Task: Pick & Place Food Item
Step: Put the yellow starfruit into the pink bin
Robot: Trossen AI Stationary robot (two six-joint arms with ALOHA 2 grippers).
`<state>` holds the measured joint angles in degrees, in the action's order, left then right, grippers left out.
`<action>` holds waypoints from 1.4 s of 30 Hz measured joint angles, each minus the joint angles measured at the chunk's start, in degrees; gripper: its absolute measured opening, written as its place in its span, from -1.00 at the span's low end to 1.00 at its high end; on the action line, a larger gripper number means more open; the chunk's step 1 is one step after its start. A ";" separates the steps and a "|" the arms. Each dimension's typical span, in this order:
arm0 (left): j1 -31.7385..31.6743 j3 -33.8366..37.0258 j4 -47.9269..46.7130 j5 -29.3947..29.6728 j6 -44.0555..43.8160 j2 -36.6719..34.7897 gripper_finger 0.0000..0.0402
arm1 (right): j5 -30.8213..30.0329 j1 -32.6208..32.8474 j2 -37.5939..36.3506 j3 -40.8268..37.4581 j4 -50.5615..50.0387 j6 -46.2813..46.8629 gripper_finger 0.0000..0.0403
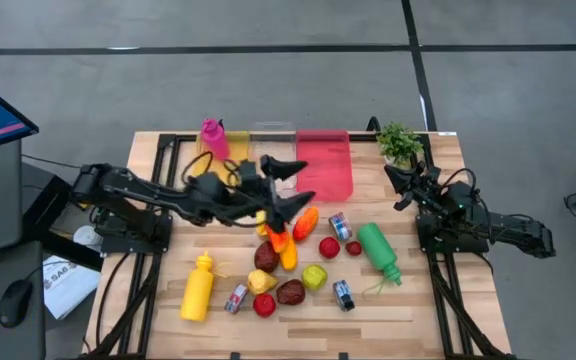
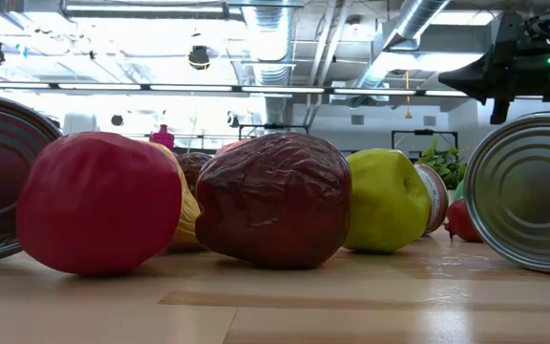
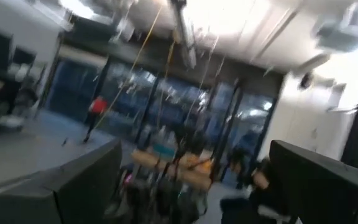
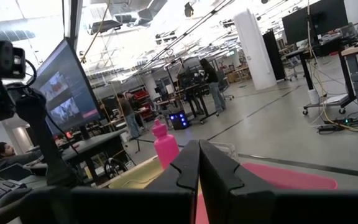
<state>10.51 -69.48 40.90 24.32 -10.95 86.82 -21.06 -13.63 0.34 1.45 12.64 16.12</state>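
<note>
High view: a pink bin (image 1: 324, 165) stands at the far middle of the counter (image 1: 438, 310), with a clear bin (image 1: 272, 140) just beside it; contents of either cannot be told. The left pincer (image 1: 286, 185), spread and holding nothing, hangs in front of the clear bin, above an orange carrot (image 1: 305, 223) and the food pile: dark red fruit (image 1: 290, 292), green apple (image 1: 314, 277), red fruit (image 1: 329, 247), small cans (image 1: 340, 226). A pink bottle (image 1: 212, 139) stands in the yellow bin at the far left, a yellow bottle (image 1: 198, 288) and a green bottle (image 1: 378, 251) lie around the pile; a plant (image 1: 400, 141) stands at the far right corner. The right pincer (image 1: 400, 187), pressed together and holding nothing, waits beside the plant. Low view: a red fruit (image 2: 98, 203), dark wrinkled fruit (image 2: 275, 199) and green apple (image 2: 386, 199) sit touching in a row, flanked by can ends (image 2: 525, 191). Left wrist view: blurred room only. Right wrist view: shut fingers (image 4: 185, 174) point toward the pink bottle (image 4: 165, 144); people stand in the room beyond.
</note>
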 joint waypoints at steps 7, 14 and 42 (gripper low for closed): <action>1.02 -5.19 -8.23 2.65 -4.25 3.92 0.99 | 0.00 0.00 0.01 0.00 -0.28 0.00 -0.97; 1.11 -5.22 -22.72 8.51 -16.58 4.05 0.99 | 0.02 0.00 0.00 0.00 -1.44 0.00 -0.97; -0.44 -5.11 -42.64 -0.81 -52.53 13.73 0.99 | 0.19 0.00 0.02 -0.02 -10.44 -0.02 -0.97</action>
<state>10.07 -74.58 -1.74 23.51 -63.49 100.55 -20.86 -13.63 0.36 1.43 2.20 16.10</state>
